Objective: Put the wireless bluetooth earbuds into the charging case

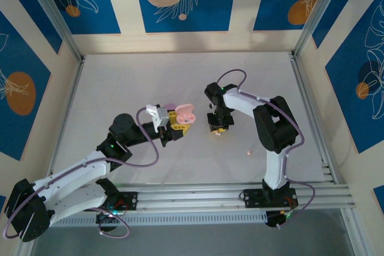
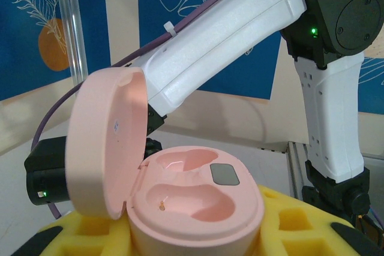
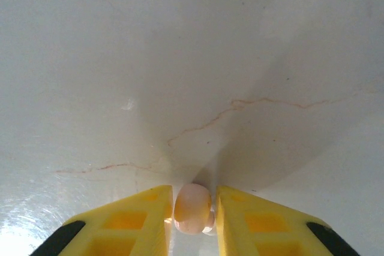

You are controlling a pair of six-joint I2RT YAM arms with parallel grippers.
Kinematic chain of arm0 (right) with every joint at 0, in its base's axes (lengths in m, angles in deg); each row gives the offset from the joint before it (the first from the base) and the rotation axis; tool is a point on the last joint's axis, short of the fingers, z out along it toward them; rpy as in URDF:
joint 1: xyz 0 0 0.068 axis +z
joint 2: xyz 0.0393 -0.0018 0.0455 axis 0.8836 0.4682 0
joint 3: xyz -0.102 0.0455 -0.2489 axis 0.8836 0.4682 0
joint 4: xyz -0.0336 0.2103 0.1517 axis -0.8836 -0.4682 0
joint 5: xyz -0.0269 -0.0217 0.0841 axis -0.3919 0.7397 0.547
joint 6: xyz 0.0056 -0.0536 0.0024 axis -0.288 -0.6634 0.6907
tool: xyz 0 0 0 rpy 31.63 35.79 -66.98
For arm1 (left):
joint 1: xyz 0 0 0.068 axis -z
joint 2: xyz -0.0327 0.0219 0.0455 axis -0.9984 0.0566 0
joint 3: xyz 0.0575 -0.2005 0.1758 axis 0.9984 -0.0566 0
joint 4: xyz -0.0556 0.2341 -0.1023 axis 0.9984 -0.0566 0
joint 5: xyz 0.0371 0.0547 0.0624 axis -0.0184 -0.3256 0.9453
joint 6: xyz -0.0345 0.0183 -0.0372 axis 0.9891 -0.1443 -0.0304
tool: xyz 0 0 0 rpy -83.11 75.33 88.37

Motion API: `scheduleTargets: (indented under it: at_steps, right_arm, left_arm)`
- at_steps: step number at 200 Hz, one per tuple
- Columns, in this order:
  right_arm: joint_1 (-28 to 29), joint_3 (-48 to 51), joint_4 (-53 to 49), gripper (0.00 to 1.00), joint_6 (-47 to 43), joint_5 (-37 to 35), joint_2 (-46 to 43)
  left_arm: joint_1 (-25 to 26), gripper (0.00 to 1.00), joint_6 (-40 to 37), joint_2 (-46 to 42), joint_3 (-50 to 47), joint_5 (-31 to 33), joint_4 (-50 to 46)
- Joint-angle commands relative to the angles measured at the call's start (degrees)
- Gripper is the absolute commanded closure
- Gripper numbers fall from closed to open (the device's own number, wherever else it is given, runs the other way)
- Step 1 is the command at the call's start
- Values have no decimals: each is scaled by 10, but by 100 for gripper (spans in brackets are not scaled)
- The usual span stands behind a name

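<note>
An open peach-pink charging case [image 2: 198, 199] sits between the yellow fingers [image 2: 294, 223] of my left gripper [image 2: 195, 241], which is shut on its base. The lid [image 2: 105, 142] stands up on the left and both wells look empty. From above, that case [image 1: 185, 114] is held over the middle of the table by the left gripper [image 1: 176, 122]. To its right, my right gripper [image 1: 218, 129] points down at the table. Its yellow fingers [image 3: 135, 220] are part open around a peach-pink earbud [image 3: 192, 207], just above the white surface. A second peach-pink earbud [image 1: 248, 151] lies on the table further right.
A pale purple object [image 1: 170, 106] shows just behind the left gripper. The right arm's white link [image 2: 228, 40] crosses close behind the held case. Metal frame rails [image 1: 240, 199] run along the near edge. Patterned blue walls enclose the white table [image 1: 180, 76].
</note>
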Motion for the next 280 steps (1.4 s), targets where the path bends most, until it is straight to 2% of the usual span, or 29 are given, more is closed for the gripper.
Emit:
scheduleTargets:
  at_steps: [1,57,95,107,115,148,169,179,217,280]
  right_arm:
    - [5,-13,-18,73,-9,-5,20]
    - [6,-17,-22,74,-10,-7,22]
    - [7,-13,-22,79,-8,11,-24]
    - [0,-6,-13,79,-8,52,-58]
    - [-9,6,5,80,-7,110,-89]
    - [-67,77,143,79,27,448,-210]
    - [-94,91,213,78,58,653,-223]
    - [-98,91,235,78,77,717,-221]
    - [-108,89,311,78,152,801,-230]
    - [-108,75,316,78,197,800,-255]
  left_arm:
    - [5,70,-2,-8,10,4,0]
    - [5,70,-1,-7,10,5,-2]
    - [5,70,-1,-6,12,7,-4]
    - [5,70,-1,-6,12,11,-5]
    - [5,71,-2,-7,12,10,-6]
    - [5,71,-10,-11,9,18,-15]
    - [5,71,-18,-14,8,28,-17]
    - [5,71,-24,-16,8,36,-19]
    - [5,71,-42,-31,7,59,-37]
    - [5,71,-56,-32,5,82,-50]
